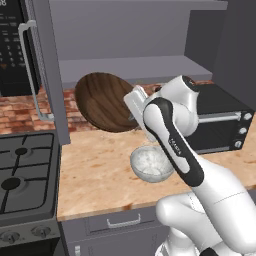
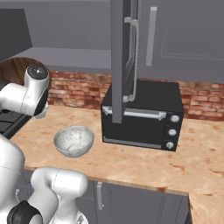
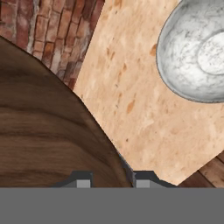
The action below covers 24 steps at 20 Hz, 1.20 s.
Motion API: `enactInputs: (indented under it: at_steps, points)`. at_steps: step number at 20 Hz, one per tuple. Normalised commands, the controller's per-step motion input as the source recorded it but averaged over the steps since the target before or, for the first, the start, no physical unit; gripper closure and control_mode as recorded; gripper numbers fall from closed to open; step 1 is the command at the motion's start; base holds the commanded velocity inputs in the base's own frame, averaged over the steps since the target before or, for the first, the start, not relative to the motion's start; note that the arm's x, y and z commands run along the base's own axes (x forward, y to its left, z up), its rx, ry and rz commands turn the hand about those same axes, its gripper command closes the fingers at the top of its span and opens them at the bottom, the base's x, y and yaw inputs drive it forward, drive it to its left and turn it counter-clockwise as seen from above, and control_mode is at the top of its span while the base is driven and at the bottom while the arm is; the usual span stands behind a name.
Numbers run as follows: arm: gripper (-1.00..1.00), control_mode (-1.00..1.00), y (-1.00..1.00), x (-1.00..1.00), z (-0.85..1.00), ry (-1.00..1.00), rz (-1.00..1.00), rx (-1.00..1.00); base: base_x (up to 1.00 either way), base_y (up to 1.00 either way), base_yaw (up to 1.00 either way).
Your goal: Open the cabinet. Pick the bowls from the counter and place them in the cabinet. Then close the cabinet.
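In the left base view, the wide dark-brown wood-grain bowl [image 1: 105, 101] hangs tilted on edge above the light tan mottled counter [image 1: 95, 175], in front of the open grey wall cabinet [image 1: 130, 35]. The smaller white-grey speckled bowl [image 1: 150, 164] sits on the counter beside the black toaster oven [image 1: 220, 125].

In the right base view, the speckled bowl [image 2: 73, 140] rests left of the oven [image 2: 144, 116], below an open cabinet door [image 2: 120, 57].

In the hand view, the claw [image 3: 109, 180] is pinched narrowly on the brown bowl's [image 3: 48, 140] rim.
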Motion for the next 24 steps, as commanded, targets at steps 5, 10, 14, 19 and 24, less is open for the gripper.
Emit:
enactInputs:
  at_steps: [5,10,14,19,24]
  points:
    - [1.0,-1.0,0.0,0.0,0.3,0.0,0.0,0.0,0.0,0.0,0.0]
    - [1.0,-1.0,0.0,0.0,0.34,0.0,0.0,0.0,0.0,0.0,0.0]
    - [1.0,-1.0,0.0,0.0,0.31,0.0,0.0,0.0,0.0,0.0,0.0]
    - [1.0,-1.0,0.0,0.0,0.34,0.03,-0.01,0.0,0.0,0.0,0.0]
    - [1.0,-1.0,-0.07,0.04,0.25,0.06,0.0,0.0,0.0,0.0,0.0]
